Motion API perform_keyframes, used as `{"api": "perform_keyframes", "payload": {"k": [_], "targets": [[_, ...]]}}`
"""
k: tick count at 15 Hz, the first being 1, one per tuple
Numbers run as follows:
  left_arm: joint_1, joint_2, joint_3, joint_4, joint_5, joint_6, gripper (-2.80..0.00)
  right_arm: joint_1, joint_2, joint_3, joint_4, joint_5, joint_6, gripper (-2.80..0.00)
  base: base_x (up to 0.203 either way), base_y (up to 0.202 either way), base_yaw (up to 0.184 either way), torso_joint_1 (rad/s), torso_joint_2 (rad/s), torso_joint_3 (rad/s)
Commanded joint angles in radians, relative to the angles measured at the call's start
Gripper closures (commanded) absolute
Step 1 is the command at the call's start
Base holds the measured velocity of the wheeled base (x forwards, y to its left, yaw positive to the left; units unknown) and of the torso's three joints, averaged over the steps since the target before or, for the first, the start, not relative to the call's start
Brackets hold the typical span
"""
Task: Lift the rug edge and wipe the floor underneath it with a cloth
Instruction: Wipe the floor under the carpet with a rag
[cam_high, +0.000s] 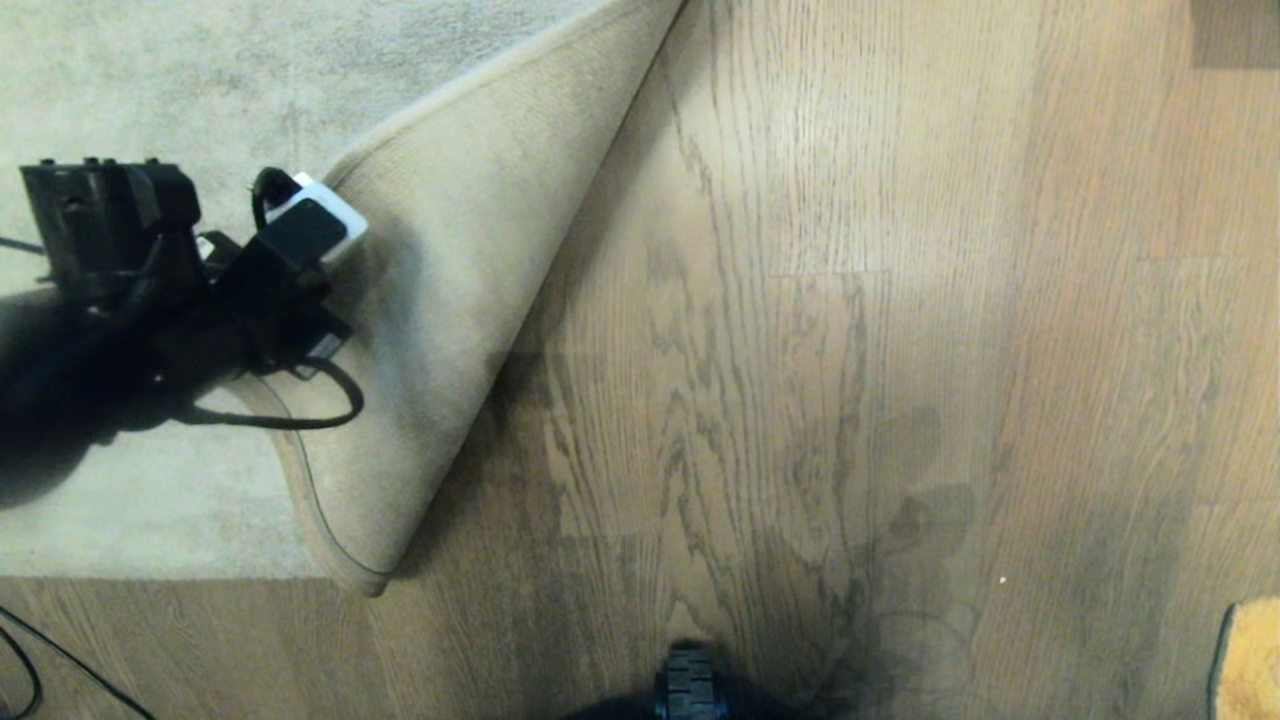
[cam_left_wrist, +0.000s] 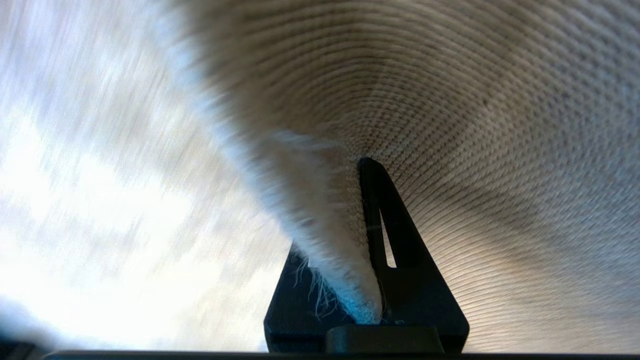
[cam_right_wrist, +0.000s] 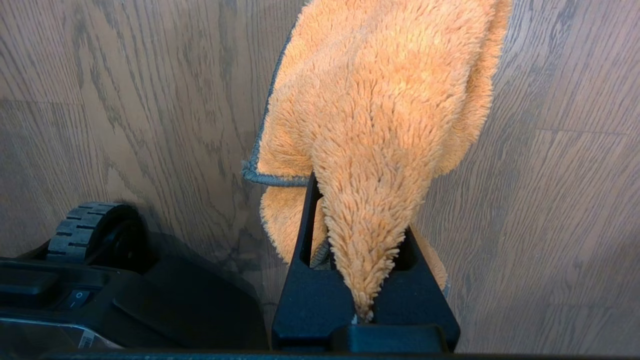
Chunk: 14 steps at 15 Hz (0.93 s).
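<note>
The left gripper (cam_left_wrist: 357, 240) was clamped on the rug edge (cam_high: 440, 300), folded back; the right gripper (cam_right_wrist: 362, 260) pinched the cloth (cam_right_wrist: 380, 110) above the floor (cam_high: 850, 300).

Light brown wood-grain plank flooring (cam_high: 900, 300) fills most of the head view, its dark grain lines running from twelve o'clock down to six. Plank joints cross it as faint straight seams. It has a slight sheen, and soft grey shadows lie across it toward five o'clock. At the far one o'clock corner a darker brown rectangular patch (cam_high: 1235, 30) sits at the frame's edge. A thin black cable (cam_high: 70, 660) trails over the boards at eight o'clock.
</note>
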<state>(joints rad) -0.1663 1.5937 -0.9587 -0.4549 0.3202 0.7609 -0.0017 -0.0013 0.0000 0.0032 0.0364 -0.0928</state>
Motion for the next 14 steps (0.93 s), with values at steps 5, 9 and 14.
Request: {"api": "perform_keyframes", "payload": {"k": [5,9,14], "targets": [[-0.108,0.094,-0.187,0.055,-0.076,0.012,0.0,0.0,0.001,0.0,0.0,0.0,-0.001,0.0,0.0,0.0,0.0,0.0,0.0,0.0],[-0.042,0.114,-0.269,0.112,-0.191,0.051,0.0,0.0,0.001,0.0,0.0,0.0,-0.001,0.0,0.0,0.0,0.0,0.0,0.0,0.0],[-0.021,0.117,-0.277,0.105,-0.228,0.057,0.0,0.0,0.001,0.0,0.001,0.0,-0.001,0.0,0.0,0.0,0.0,0.0,0.0,0.0]]}}
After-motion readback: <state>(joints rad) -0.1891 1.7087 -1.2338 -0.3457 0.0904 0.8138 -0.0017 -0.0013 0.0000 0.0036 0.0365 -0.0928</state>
